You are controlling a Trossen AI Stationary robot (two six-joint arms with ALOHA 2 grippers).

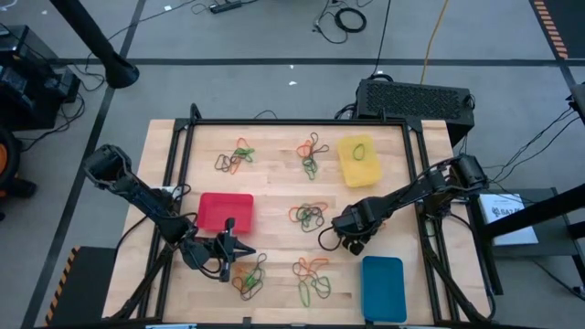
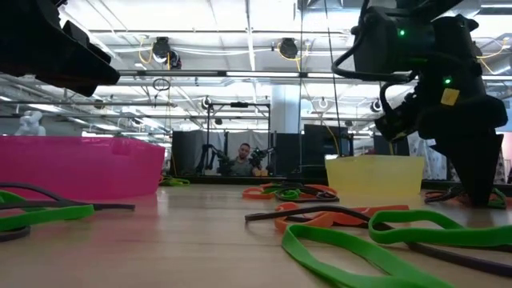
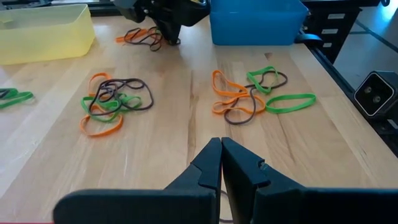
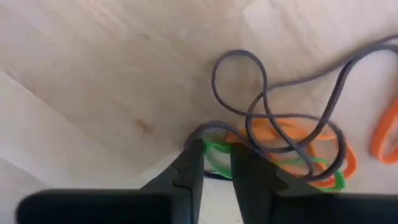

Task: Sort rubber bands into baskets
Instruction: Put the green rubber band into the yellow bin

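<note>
You had one green rubber band (image 1: 358, 152) in the yellow basket (image 1: 357, 174), six clusters still loose; left gripper (image 1: 239, 248) pressed together, right gripper (image 4: 216, 163) narrowing around a green band (image 4: 217, 151), grip not yet certain.

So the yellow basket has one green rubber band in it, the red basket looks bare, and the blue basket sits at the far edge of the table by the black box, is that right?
Not quite. The blue basket sits at the near edge, on the right arm's side; the high view shows it. The yellow basket is the one by the black box, with a green rubber band inside. The red basket looks bare.

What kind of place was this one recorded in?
Probably a robotics lab or workshop: a framed wooden table on a taped floor, loose cables, and open ceiling trusses with lights behind.
</note>
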